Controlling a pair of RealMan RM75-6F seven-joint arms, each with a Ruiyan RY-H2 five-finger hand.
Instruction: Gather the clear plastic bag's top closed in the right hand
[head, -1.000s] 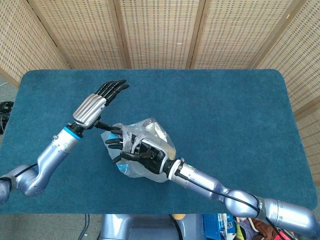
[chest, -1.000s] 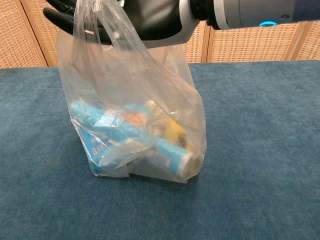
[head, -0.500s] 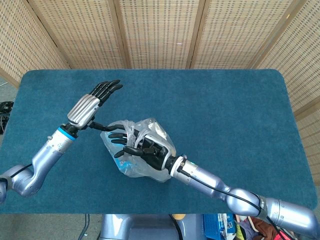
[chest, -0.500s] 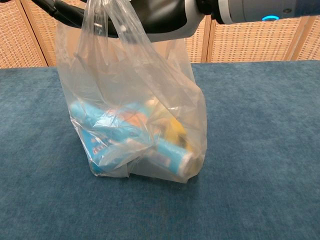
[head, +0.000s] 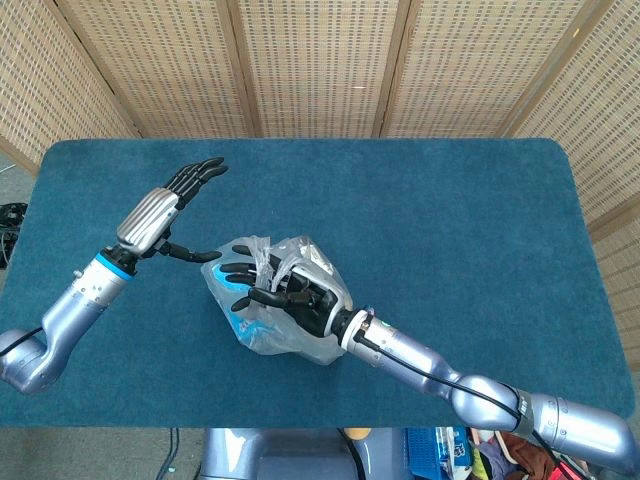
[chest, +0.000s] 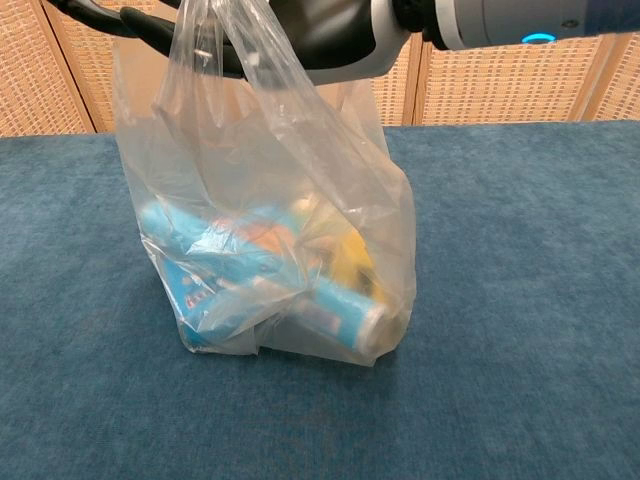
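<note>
Holding the clear plastic bag (chest: 270, 200) by its top with my right hand (head: 290, 300), around the middle of the table's (head: 450, 200) depth, left of centre.
Right-hand fingers (head: 243, 268) are spread through the bunched film at the bag mouth, so it grips the bag; in the chest view the hand sits at the top edge over the bag. The bag stands upright on the blue cloth, with blue and yellow packets (chest: 260, 270) inside. My left hand (head: 160, 205) is released, flat, fingers straight, towards the left edge, just beside the bag, not touching it.
</note>
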